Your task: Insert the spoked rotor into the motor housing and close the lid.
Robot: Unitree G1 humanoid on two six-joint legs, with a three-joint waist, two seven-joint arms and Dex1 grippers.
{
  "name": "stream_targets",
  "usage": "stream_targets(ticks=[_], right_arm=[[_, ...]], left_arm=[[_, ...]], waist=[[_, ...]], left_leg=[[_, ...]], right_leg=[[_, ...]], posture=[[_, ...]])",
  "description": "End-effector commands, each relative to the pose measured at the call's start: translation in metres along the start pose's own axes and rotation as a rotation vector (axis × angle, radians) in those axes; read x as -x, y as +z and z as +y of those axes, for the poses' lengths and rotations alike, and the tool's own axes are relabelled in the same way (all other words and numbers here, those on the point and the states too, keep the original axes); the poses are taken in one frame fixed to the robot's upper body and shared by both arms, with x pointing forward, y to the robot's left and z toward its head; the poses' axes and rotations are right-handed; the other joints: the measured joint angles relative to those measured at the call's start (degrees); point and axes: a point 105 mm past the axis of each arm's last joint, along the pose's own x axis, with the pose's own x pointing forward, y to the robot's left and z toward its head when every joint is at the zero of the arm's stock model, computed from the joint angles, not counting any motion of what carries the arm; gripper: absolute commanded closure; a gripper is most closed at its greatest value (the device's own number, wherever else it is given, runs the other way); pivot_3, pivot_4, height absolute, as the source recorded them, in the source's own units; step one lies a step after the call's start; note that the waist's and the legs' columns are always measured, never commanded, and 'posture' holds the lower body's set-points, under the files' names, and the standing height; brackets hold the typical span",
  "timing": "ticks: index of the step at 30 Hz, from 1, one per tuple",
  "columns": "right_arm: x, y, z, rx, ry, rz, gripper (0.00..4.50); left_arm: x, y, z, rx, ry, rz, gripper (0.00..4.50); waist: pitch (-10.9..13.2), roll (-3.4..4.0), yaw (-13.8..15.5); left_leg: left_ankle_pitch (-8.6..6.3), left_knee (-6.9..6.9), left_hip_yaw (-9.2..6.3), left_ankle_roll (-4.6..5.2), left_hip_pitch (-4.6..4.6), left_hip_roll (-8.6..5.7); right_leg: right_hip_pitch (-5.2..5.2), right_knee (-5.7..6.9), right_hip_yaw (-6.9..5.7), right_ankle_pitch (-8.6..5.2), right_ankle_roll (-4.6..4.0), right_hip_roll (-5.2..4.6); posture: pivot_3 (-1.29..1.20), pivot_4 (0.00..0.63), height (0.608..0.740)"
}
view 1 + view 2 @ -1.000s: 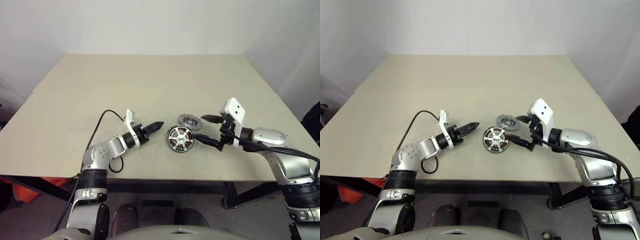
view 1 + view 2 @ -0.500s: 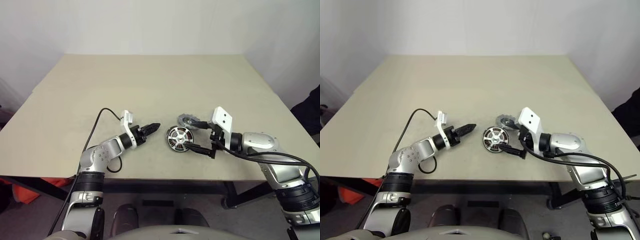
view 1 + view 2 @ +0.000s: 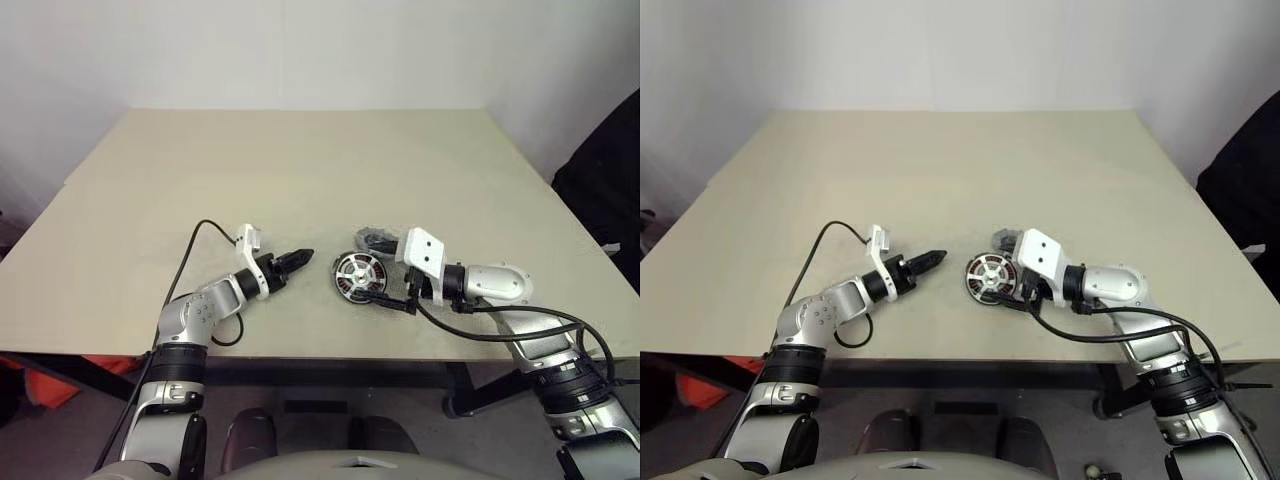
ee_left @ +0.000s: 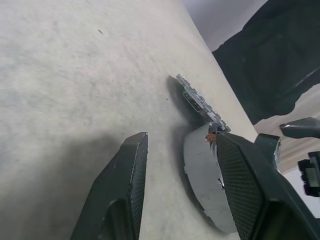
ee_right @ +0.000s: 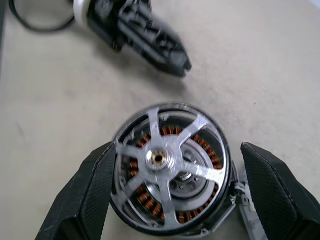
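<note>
motor parts on bench: rotor seated, lid still loose

item one, spoked rotor [image 5: 167, 160]: the shiny open-spoked wheel lies on top of the motor housing [image 3: 360, 276], copper windings showing between its spokes. it appears already dropped into the bore, though how fully it is seated cannot be told.

item two, motor housing: a short round puck standing flat on the table [image 3: 300, 170], near the front edge, between the two grippers.

item three, lid [image 4: 199, 104]: a grey ribbed disc lying tilted on the table, just beyond the housing and close beside it. from the head views the white camera block of the right wrist covers part of it. judged not yet fitted, so closing remains to be done.

item four, right gripper [image 5: 170, 187]: fingers spread wide, one on each side of the housing and neither clearly touching it. probably placed so either to steady the housing or to let go of it.

item five, left gripper [image 3: 297, 259]: low over the table, well short of the housing and pointing at it, fingers parted with nothing between them. likely waiting in reserve.

obstructions: the right gripper stands between the lid and any approach from that side. a black cable [image 3: 200, 240] loops on the table behind the left wrist, clear of the parts.
</note>
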Motion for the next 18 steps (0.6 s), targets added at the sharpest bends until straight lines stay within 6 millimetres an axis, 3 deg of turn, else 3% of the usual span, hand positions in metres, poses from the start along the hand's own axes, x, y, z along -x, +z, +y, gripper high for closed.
stream_targets(ticks=[1, 14, 17, 18], right_arm=[[0.0, 0.007, -0.004, 0.088, -0.013, -0.037, 0.0], [-0.007, 0.002, -0.018, 0.075, -0.074, -0.038, 0.0], [-0.008, 0.002, -0.021, 0.076, -0.083, -0.039, 0.58], [-0.008, 0.002, -0.021, 0.076, -0.084, -0.04, 0.96]], left_arm=[[0.001, 0.011, 0.0, -0.033, 0.004, -0.031, 2.23], [0.003, 0.008, 0.003, -0.035, 0.019, -0.026, 2.23], [0.003, 0.008, 0.003, -0.036, 0.02, -0.024, 2.2], [0.003, 0.008, 0.002, -0.037, 0.02, -0.024, 2.2]], waist=[[0.0, 0.0, -0.04], [0.0, 0.0, -0.08], [0.0, 0.0, -0.09], [0.0, 0.0, -0.08]], left_leg=[[0.0, 0.0, 0.0, 0.0, 0.0, 0.0], [0.0, 0.09, 0.0, 0.0, 0.03, 0.02], [0.01, 0.09, 0.0, 0.0, 0.06, 0.02], [0.01, 0.1, 0.0, -0.01, 0.06, 0.02]], right_leg=[[0.0, 0.0, 0.0, 0.01, -0.01, 0.0], [0.0, 0.14, 0.01, 0.05, -0.08, 0.01], [0.0, 0.2, 0.01, 0.05, -0.08, 0.01], [0.0, 0.21, 0.01, 0.04, -0.08, 0.01]], posture=[[0.0, 0.0, 0.74], [0.0, 0.0, 0.74], [0.0, 0.0, 0.74], [0.0, 0.0, 0.74]])
